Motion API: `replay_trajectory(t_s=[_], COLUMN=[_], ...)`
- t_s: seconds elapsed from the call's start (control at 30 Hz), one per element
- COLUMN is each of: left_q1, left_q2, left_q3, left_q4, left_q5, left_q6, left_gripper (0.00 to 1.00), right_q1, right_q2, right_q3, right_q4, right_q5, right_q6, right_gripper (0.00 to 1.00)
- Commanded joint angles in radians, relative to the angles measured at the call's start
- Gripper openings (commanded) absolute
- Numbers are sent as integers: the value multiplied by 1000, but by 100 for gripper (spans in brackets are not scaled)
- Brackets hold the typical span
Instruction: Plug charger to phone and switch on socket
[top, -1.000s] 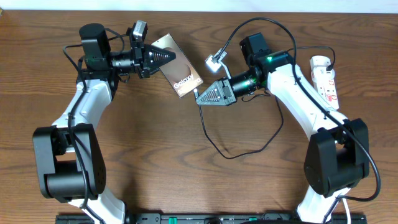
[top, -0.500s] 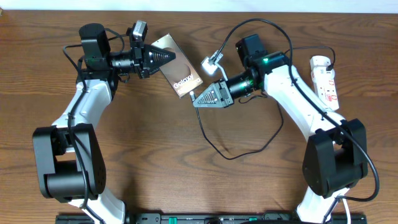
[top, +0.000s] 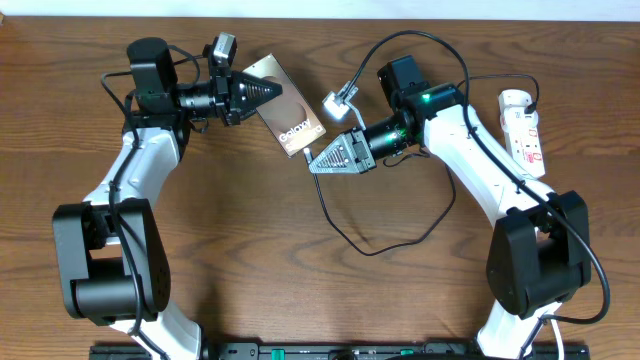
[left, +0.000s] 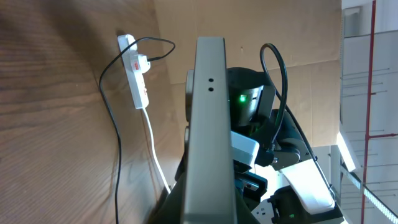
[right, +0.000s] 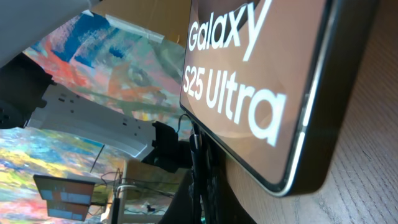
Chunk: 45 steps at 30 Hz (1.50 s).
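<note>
The phone (top: 287, 112) lies tilted at the top centre, its screen reading "Galaxy". My left gripper (top: 264, 92) is shut on its left long edge. In the left wrist view the phone (left: 211, 112) shows edge-on between my left gripper's (left: 211, 202) jaws. My right gripper (top: 311, 164) is shut on the tip end of the charger (top: 372, 247), right at the phone's lower short end. The right wrist view shows the phone (right: 249, 93) close up, with the charger (right: 198, 163) pinched in my right gripper (right: 202, 186). Whether the tip touches the port is hidden. The white socket (top: 523, 130) lies at the far right.
The charger's black cable loops over the table below the right arm and arcs back above it to the socket. The socket (left: 138, 74) and its white cord (left: 155, 152) show in the left wrist view. Both arm bases stand at the near edge.
My right gripper has moved a little to the left with the charger tip, closer to the phone's lower end. The left arm and the phone have not moved.
</note>
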Motion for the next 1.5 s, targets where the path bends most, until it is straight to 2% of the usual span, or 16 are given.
replay_trajectory(t_s=[0.0, 0.3, 1.47], left_q1=[-3, -3, -3], left_q2=[-29, -29, -29], left_q3=[3, 3, 3], left_q4=[5, 5, 5], left_q5=[32, 32, 32], left_q6=[14, 14, 21], left_gripper=[7, 7, 7], right_q1=[-5, -9, -22], right_q2=[0, 0, 0], right_q3=[4, 4, 4], right_q4=[-1, -1, 35], right_q5=[-17, 23, -13], right_q6=[-14, -14, -7], right_gripper=[1, 1, 1])
